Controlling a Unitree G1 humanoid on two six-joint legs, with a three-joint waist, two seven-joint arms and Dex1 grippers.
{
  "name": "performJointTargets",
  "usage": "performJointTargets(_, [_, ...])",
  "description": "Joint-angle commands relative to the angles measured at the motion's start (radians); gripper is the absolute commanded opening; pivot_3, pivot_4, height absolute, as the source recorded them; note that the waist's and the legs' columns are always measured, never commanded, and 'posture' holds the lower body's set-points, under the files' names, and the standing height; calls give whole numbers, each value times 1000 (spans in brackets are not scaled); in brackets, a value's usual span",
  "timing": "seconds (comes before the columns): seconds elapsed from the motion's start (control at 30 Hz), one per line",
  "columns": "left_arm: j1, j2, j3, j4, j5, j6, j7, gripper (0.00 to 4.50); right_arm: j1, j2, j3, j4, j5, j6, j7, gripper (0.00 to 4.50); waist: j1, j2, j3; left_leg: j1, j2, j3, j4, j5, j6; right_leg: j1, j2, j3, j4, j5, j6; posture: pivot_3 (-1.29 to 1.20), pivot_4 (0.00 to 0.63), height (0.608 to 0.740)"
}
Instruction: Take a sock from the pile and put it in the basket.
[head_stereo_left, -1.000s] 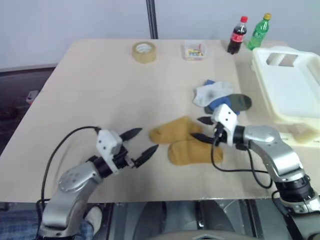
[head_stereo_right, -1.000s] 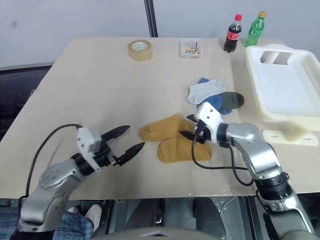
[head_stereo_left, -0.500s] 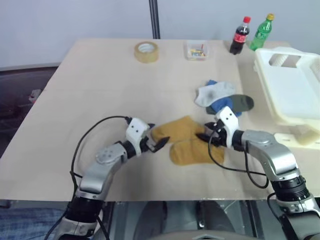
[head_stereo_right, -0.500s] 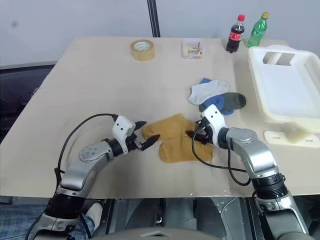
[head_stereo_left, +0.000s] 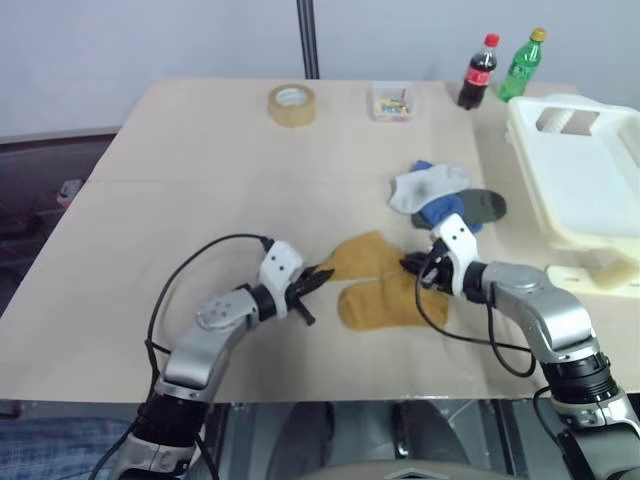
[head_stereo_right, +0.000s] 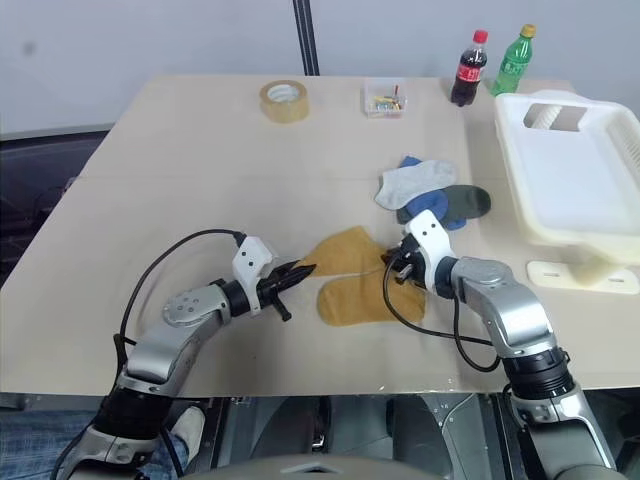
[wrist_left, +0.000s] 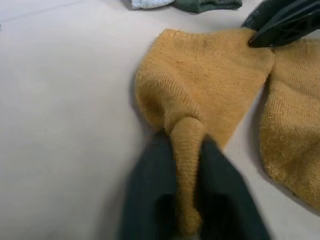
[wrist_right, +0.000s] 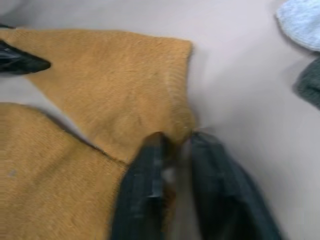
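- Mustard sock (head_stereo_left: 368, 258) lies stretched between both grippers: left gripper (head_stereo_left: 312, 283) pinches its near-left end, right gripper (head_stereo_left: 415, 268) pinches its right corner.
- In the left wrist view the fabric is bunched between the left fingers (wrist_left: 150, 200).
- A second mustard sock (head_stereo_left: 385, 303) lies flat just below the right gripper, touching the first.
- The pile (head_stereo_left: 440, 195), with white, blue and dark socks, sits just beyond the right gripper.
- The basket (head_stereo_left: 585, 180) stands well right of both grippers, at the table (head_stereo_left: 180, 200) edge.
- Far beyond the grippers: tape roll (head_stereo_left: 292, 103), clear box (head_stereo_left: 392, 100), cola bottle (head_stereo_left: 476, 70), green bottle (head_stereo_left: 520, 64).
- A cable (head_stereo_left: 200, 262) loops over the left arm.
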Motion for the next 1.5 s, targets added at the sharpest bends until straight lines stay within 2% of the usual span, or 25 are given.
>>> performJointTargets(0.03, [20, 1, -7, 15, 20, 12, 4, 0, -1, -3, -9, -34, 17, -6, 8, 107, 0, 0, 0, 0, 0, 0, 0, 0, 0, 0, 0, 0, 0, 0, 0, 0, 150, 740])
performJointTargets(0.27, [26, -24, 4, -11, 7, -32, 10, 0, 6, -10, -30, -82, 58, 18, 21, 107, 0, 0, 0, 0, 0, 0, 0, 0, 0, 0, 0, 0, 0, 0, 0, 0, 150, 740])
performJointTargets(0.37, [45, -48, 45, -110, -84, -17, -13, 0, 24, -53, -71, -176, 156, 86, 80, 107, 1, 0, 0, -1, 1, -1, 0, 0, 0, 0, 0, -1, 0, 0, 0, 0, 150, 740])
performJointTargets(0.67, [187, 13, 105, -454, -346, 189, -30, 0, 68, -197, -322, -358, 453, 319, 99, 107, 0, 0, 0, -2, 2, -4, 0, 0, 0, 2, -2, -3, -2, 0, 0, 0, 150, 740])
performJointTargets(0.9, [256, 19, 12, -440, -267, 184, -2, 0, 214, -351, -369, -388, 502, 398, 102, 107, 3, 0, 0, 0, 0, -5, 1, 0, 0, 4, -1, -5, -2, 0, 0, 0, 150, 740])
performJointTargets(1.1, [258, 1, -50, -375, -176, 106, 3, 0, 264, -362, -364, -366, 483, 384, 53, 107, 0, 0, 0, 1, 0, -4, 1, 0, 0, 4, 1, -3, -2, 0, 0, 0, 150, 740])
performJointTargets(1.5, [235, -24, -73, -310, -79, 25, 24, 0, 258, -341, -309, -329, 445, 361, -11, 107, 2, 0, 0, 0, 0, -4, 1, 0, 0, 4, 0, -4, -2, 0, 0, 0, 150, 740])
